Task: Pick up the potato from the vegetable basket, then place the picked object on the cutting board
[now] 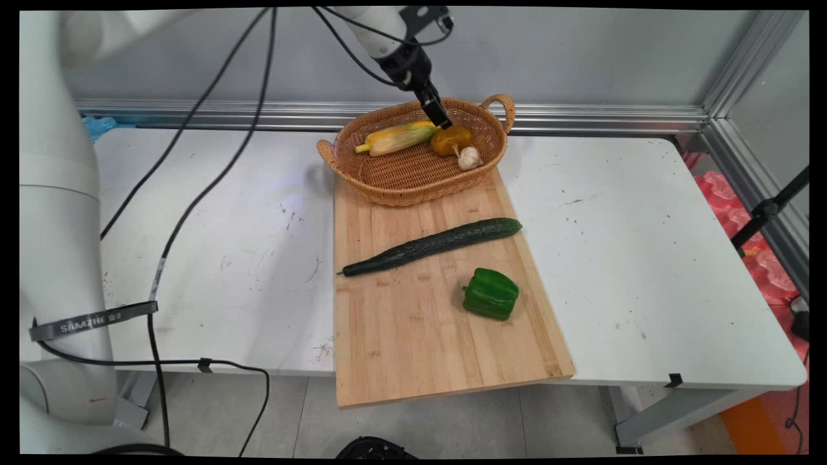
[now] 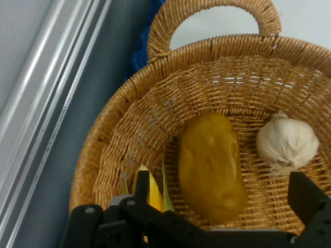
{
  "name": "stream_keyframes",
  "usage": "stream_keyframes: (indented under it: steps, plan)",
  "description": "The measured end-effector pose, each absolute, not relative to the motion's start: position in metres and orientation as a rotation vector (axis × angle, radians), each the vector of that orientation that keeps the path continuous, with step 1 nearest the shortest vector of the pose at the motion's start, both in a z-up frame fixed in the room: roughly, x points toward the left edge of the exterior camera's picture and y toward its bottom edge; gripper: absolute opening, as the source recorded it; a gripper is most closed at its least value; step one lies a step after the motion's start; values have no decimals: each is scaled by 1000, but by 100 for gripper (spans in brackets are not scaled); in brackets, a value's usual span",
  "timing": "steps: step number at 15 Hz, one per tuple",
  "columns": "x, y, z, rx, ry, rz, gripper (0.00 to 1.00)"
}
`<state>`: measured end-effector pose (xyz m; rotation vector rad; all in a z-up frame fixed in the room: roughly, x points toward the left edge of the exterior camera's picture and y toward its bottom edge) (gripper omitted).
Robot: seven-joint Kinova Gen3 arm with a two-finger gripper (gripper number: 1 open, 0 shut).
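Black two-finger pincer [image 2: 222, 196], fingers spread apart and empty, poised over smooth yellow-brown oval potato [image 2: 212, 168] in woven wicker basket [image 2: 155, 119] beside white garlic bulb [image 2: 287, 142]: likely firm, moderately heavy, slick-skinned; best gripped across its narrow middle.

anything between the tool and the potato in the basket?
Nothing visible. The tool hangs open just above the potato in the wicker basket, one finger on each side of it. The corn lies beside one finger and the garlic beside the other, neither covering the potato.
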<state>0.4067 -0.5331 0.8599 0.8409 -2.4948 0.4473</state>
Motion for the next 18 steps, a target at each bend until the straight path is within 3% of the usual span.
stream_keyframes:
  steps: [8, 14, 15, 18]
  plan:
    - [385, -572, 809, 763, -2581, 398, 100]
    - [379, -585, 793, 726, -2613, 373, 100]
    - [378, -586, 791, 719, -2619, 370, 0]
    - [378, -588, 790, 696, -2632, 363, 0]
